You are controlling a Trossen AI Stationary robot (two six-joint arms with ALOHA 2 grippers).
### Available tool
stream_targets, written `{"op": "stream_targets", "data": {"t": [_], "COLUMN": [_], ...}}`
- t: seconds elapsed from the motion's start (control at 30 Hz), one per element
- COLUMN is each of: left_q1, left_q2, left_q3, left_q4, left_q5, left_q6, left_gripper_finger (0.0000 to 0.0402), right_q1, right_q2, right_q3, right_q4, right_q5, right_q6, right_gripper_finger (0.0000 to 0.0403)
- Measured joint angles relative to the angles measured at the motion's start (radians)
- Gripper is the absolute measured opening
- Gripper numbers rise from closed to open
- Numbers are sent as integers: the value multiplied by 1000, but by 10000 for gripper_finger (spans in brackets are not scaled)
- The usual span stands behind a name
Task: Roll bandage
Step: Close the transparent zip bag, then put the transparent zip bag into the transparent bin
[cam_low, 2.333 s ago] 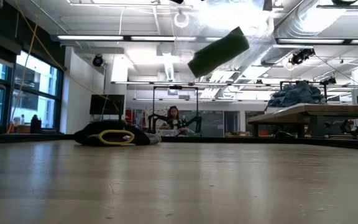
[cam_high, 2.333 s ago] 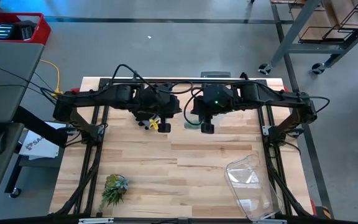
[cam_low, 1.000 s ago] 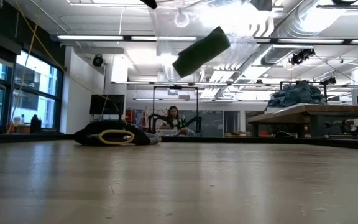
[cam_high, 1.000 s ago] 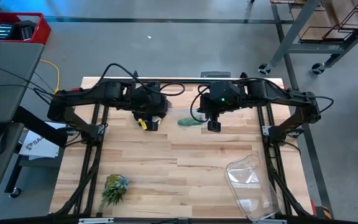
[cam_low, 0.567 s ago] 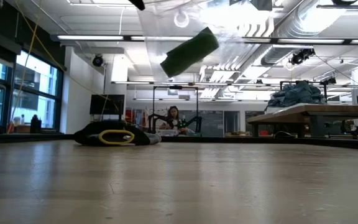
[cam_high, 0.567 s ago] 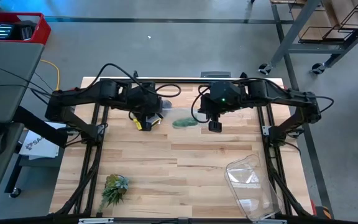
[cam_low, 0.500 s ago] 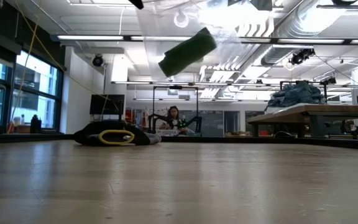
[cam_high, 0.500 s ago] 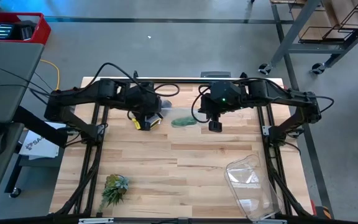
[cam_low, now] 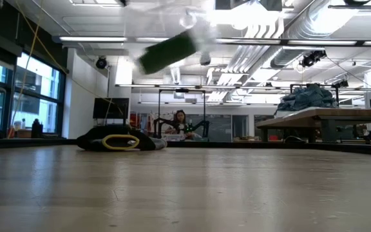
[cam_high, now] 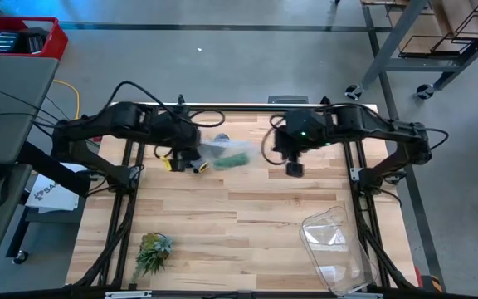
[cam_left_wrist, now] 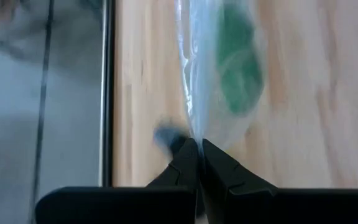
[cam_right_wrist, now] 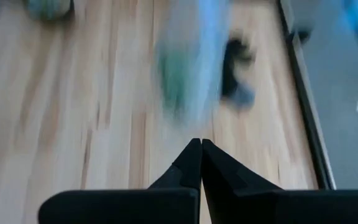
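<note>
1. The bandage, a green roll, sat inside a clear plastic bag that hung in the air above the far middle of the table, between the two arms.
2. The left gripper had its fingers pressed together on an edge of the bag, with the green roll showing through the plastic just beyond the fingertips.
3. In the high view the left arm reached in from the left side, its wrist bent toward the table's centre, and the left gripper sat just beside the bag.
4. The right gripper was fully closed with nothing between its fingers; the bag hung ahead of it, apart from the fingertips.
5. The right arm stretched in from the right side, level with the left one, with its gripper a little way from the bag.
6. In the low view the roll appeared tilted and high above the tabletop.
7. A plant tuft lay near the front left, and a clear container near the front right, both well apart from the arms.
</note>
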Motion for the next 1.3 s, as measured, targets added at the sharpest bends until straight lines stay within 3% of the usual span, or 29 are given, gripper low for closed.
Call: {"op": "stream_targets", "data": {"t": [0.2,0.6,0.9,1.0,1.07,1.23,1.3], "left_q1": [2,1,1,-7,-14,-24,-21], "left_q2": [-28,-34,-33,-33,-33,-32,-28], "left_q3": [-3,0,0,0,0,0,0], "left_q4": [-113,31,150,161,165,184,203], "left_q5": [-44,-31,6,27,36,36,35], "left_q6": [-36,-51,-151,-152,-151,-136,-111], "left_gripper_finger": [0,0,0,0,0,0,0], "right_q1": [0,0,0,-6,-9,41,114], "right_q2": [-33,-36,-35,-35,-34,-39,-39], "right_q3": [-1,0,0,0,0,0,0], "right_q4": [-98,-68,56,36,-17,-191,-288], "right_q5": [3,-6,-7,-12,-85,-507,-589], "right_q6": [1,45,67,171,252,425,496], "right_gripper_finger": [1,0,0,0,0,0,0]}}
